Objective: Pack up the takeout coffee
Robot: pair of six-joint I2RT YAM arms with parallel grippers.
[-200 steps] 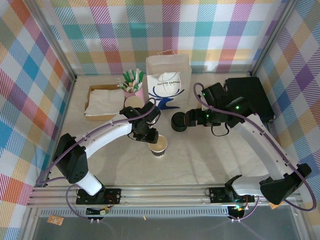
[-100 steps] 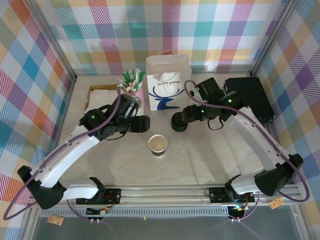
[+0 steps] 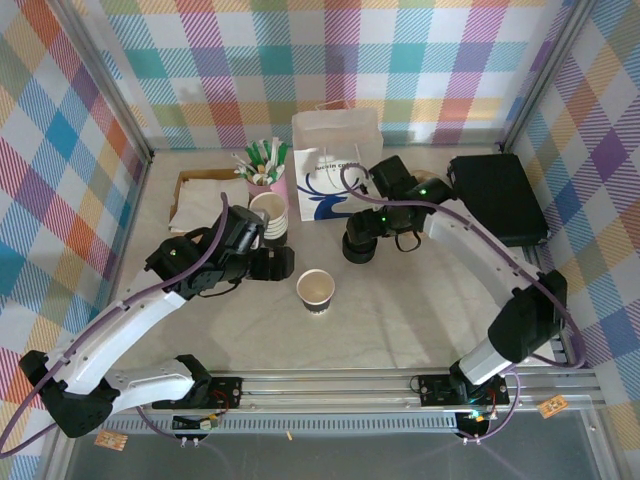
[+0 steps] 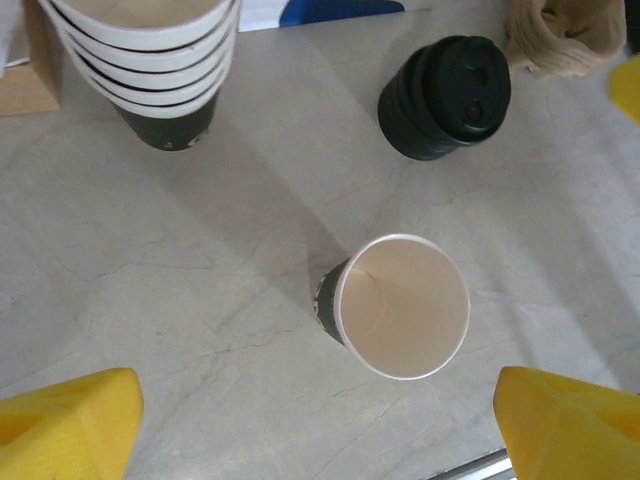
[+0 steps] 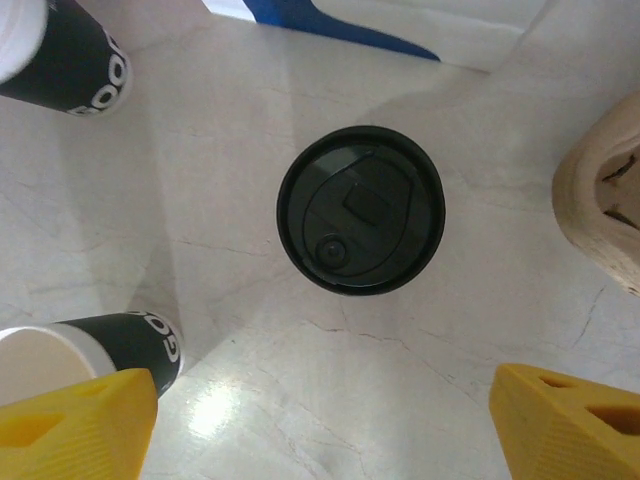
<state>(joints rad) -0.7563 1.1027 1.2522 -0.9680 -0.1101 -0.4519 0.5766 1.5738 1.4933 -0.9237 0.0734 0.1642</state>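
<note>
Paper cup (image 3: 315,290) upright, open-topped, on table (image 3: 420,315) near centre, just beside L gripper (image 3: 272,266). L jaws spread wide, nothing grasped; in wrist view cup sits apart from both yellow fingertips (image 4: 70,420). R gripper (image 3: 360,228) hangs over black lid stack (image 5: 360,208), jaws also released, holding nothing. Cup stack (image 3: 270,212) & white bag (image 3: 335,160) behind.

Open paper cup (image 4: 400,318) with matt cream inside and dark printed wall, squat stack of black plastic lids (image 5: 360,208) with dull sheen, pale marbled tabletop (image 4: 200,300) smooth and faintly glossy, white paper bag (image 3: 330,130) matt
</note>
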